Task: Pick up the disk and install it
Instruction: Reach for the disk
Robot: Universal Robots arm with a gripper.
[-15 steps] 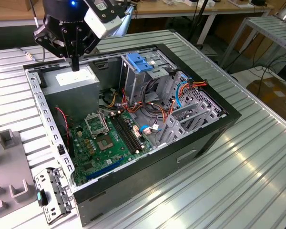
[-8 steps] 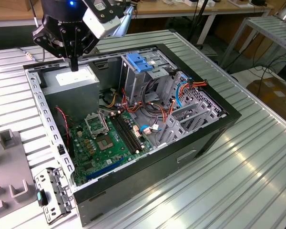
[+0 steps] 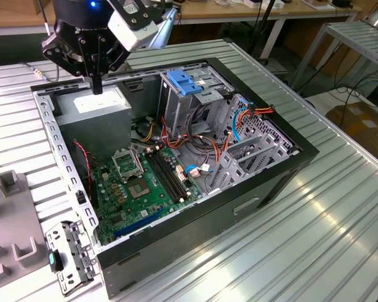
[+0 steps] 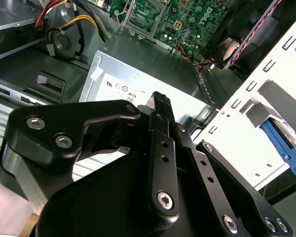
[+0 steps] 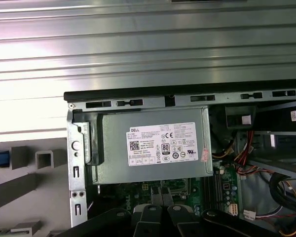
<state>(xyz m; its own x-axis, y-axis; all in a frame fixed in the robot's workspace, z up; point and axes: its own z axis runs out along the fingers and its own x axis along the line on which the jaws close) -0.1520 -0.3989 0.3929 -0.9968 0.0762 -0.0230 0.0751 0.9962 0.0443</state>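
Note:
My gripper (image 3: 97,85) hangs over the back corner of the open computer case (image 3: 283,170), at the exterior view's left. Its black fingers (image 4: 162,104) are pressed together with nothing between them. Right under them lies the grey metal power supply box (image 5: 153,170) with its white sticker (image 5: 161,143), and there is a small gap between the fingertips and the box. A bit of blue plastic (image 4: 282,144) shows beyond the case's side frame; it belongs to the disk's caddy. The disk is in a grey fixture beside the case.
A flat blue ribbed latch (image 3: 186,82) tops the drive cage (image 3: 195,104) at the back of the case. The green motherboard (image 3: 145,185), coloured cables (image 3: 239,123) and a metal bracket (image 3: 252,154) fill the case. Grey fixture blocks (image 3: 9,182) stand on the ribbed table (image 3: 340,239) beside it.

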